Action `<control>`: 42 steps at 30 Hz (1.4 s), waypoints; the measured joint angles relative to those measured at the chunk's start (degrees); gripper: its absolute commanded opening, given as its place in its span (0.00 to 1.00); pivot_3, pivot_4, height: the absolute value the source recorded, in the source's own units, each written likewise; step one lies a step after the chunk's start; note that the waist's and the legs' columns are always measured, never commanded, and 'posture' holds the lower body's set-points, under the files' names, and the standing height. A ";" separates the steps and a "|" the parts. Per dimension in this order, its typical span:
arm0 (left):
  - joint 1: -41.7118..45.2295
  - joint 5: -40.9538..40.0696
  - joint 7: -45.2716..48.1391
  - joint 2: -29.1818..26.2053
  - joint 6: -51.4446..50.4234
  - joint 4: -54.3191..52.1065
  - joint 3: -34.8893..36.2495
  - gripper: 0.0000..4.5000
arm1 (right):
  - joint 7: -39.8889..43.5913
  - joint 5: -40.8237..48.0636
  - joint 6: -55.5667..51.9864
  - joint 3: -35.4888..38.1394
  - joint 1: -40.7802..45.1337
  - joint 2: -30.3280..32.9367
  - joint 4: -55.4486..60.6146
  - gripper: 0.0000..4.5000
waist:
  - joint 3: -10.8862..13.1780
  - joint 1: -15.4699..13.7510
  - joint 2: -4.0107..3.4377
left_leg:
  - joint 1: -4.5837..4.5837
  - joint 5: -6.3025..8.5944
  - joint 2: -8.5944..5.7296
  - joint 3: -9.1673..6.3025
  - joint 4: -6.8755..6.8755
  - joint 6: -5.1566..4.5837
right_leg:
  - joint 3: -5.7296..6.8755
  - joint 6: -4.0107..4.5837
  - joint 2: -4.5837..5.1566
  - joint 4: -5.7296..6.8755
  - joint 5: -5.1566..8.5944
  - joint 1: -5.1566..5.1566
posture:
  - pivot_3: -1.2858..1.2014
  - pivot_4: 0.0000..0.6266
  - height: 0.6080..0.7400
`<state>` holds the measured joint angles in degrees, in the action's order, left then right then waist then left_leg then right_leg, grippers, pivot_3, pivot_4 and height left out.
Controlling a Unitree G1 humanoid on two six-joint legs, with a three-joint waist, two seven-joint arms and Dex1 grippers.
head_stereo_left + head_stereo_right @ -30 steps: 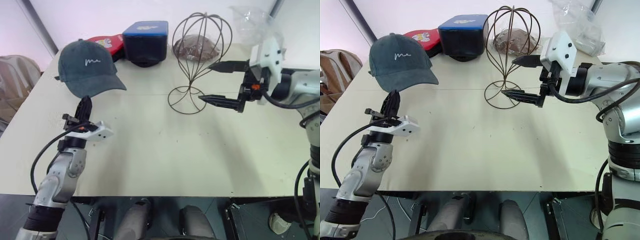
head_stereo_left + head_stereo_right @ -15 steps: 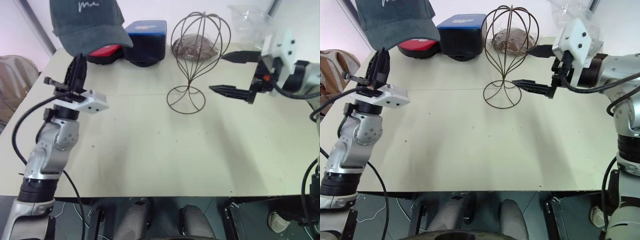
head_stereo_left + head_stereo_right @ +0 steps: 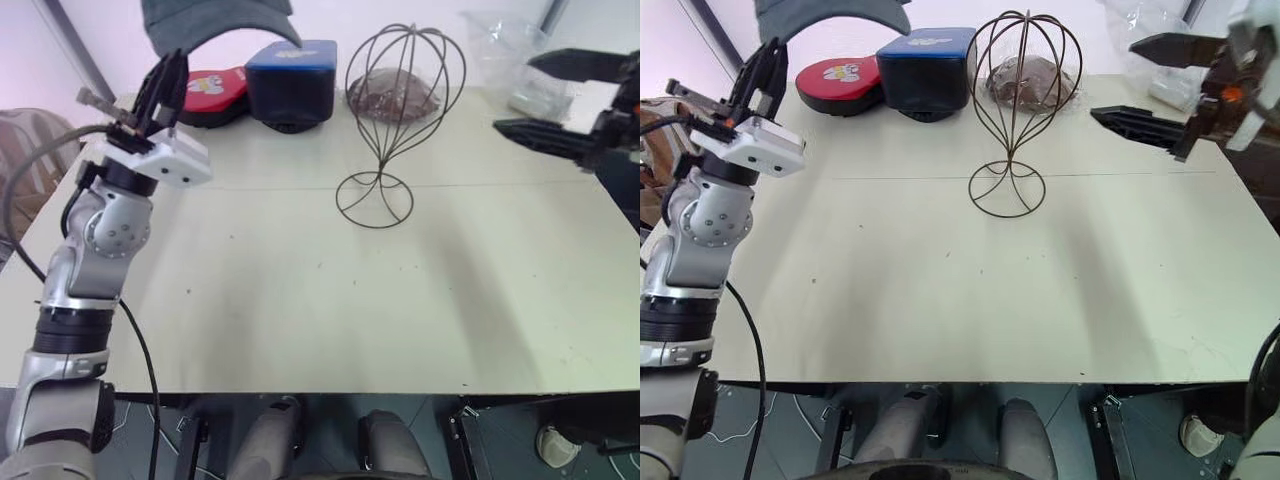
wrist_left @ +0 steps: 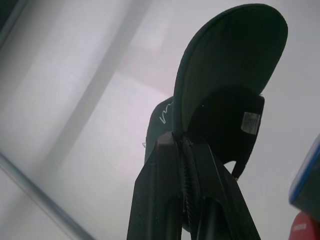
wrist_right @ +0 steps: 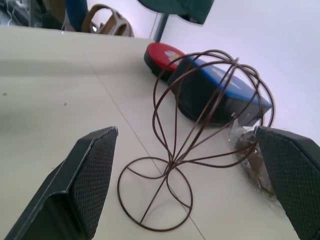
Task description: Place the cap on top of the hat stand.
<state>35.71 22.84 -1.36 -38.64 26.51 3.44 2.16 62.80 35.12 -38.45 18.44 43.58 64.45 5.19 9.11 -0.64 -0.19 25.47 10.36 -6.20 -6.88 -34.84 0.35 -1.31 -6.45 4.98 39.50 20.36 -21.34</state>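
Pinching the brim edge of the cap [image 4: 227, 65], the left gripper [image 3: 165, 85] has its two black fingers clamped together on the fabric; cap hangs raised above the table's far-left part, well apart from the hat stand [image 3: 400, 110]; right gripper [image 3: 1160, 85] sits at the right side of the table, fingers wide apart, holding nothing, the wire stand framed between them in the right wrist view.

Handling judgement: cap looks light and soft; crown likely to sag and swing from a brim-edge pinch; brim is the stiffer part, so the present hold seems sensible; crown opening must face down over the globe-shaped cage. Stand is thin wire on a looped base; probably light and easy to tip if nudged sideways; a lowering from above seems safer than a sideways push.

Surface: pale cream table [image 3: 330, 300], smooth, matte, faint seam line across it. Far edge: red flat pad [image 3: 835, 75]; blue-topped dark box [image 3: 928, 60]; brown lump [image 3: 392, 95] behind the stand; clear plastic bag [image 3: 500, 45] at far right. Room: white wall beyond; tan chair [image 3: 652, 110] at left.
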 measured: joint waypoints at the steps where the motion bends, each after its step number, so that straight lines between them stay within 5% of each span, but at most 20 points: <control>1: 0.73 -0.41 0.51 0.54 0.31 0.56 -0.56 0.01 | -0.03 0.14 -0.36 0.60 -0.72 0.22 0.28 1.00 | 0.00 0.00 0.00 | 0.00 0.00 0.00 0.00 -0.01 0.00 | 0.00 0.00 0.00 0.00 0.00 0.00 | 0.52 0.24 1.00; 15: 12.93 -2.11 4.92 6.12 10.64 10.46 -5.78 0.01 | -4.38 2.43 -3.50 7.02 -15.02 -0.37 7.86 1.00 | 0.04 0.04 0.07 | 0.02 0.01 0.00 0.08 -0.21 -0.05 | 0.01 -0.09 -0.04 0.06 -0.04 0.04 | 0.52 0.24 1.00; 42: 22.46 4.25 -1.14 17.37 17.49 23.35 -10.21 0.01 | -9.06 6.75 -7.00 13.19 -21.96 0.32 14.19 1.00 | 0.13 0.01 0.22 | 0.01 0.01 0.00 0.10 -0.27 -0.07 | 0.00 -0.13 -0.09 0.08 -0.06 0.08 | 0.52 0.24 1.00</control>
<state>58.17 27.09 -2.50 -21.27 44.00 26.79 -8.05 53.75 41.87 -45.46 31.63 21.62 64.77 19.38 9.24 -0.64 0.03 25.48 10.37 -6.20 -6.79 -35.11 0.28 -1.30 -6.58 4.89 39.58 20.30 -21.26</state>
